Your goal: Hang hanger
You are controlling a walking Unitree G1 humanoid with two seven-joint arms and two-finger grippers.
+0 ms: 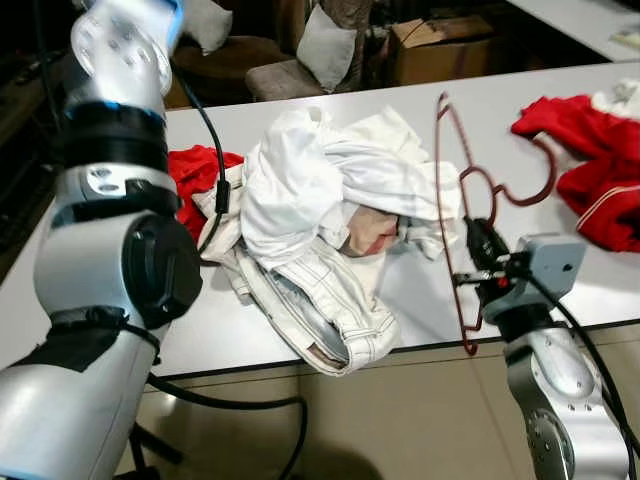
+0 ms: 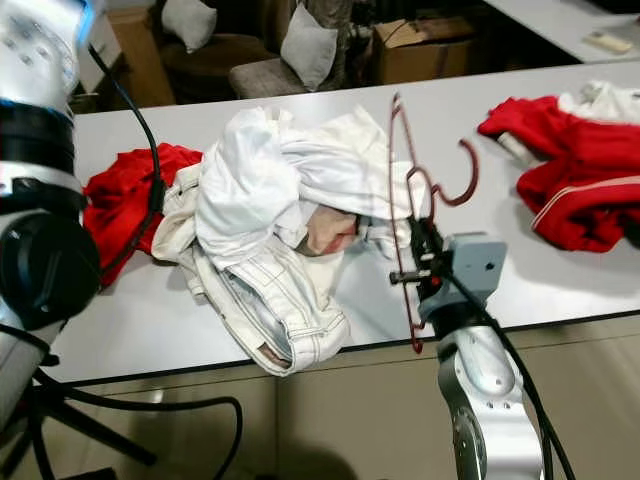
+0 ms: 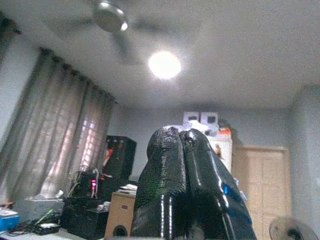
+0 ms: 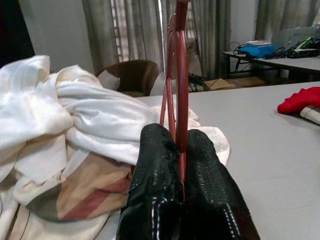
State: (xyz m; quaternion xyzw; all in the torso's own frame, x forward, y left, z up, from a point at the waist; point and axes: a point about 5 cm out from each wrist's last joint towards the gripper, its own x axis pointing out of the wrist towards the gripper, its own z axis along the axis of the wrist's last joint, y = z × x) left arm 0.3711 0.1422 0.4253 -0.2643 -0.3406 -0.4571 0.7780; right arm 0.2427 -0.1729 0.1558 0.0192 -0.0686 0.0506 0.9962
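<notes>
A dark red wire hanger (image 1: 447, 190) stands upright over the white table (image 1: 560, 290), its hook (image 1: 530, 180) curling to the right. My right gripper (image 1: 484, 243) is shut on the hanger's shoulder near the table's front edge; in the right wrist view the red hanger (image 4: 181, 75) rises from between the black fingers (image 4: 155, 180). A heap of white clothes (image 1: 320, 210) lies just left of the hanger. My left arm (image 1: 110, 200) is raised at the left, and its gripper (image 3: 182, 150) points up at the ceiling with fingers pressed together, nothing held.
Red garments lie at the table's right (image 1: 590, 170) and behind the left arm (image 1: 200, 170). White jeans (image 1: 310, 310) hang over the front edge. Chairs with cushions (image 1: 325, 45) and a cardboard box (image 1: 440, 45) stand beyond the table.
</notes>
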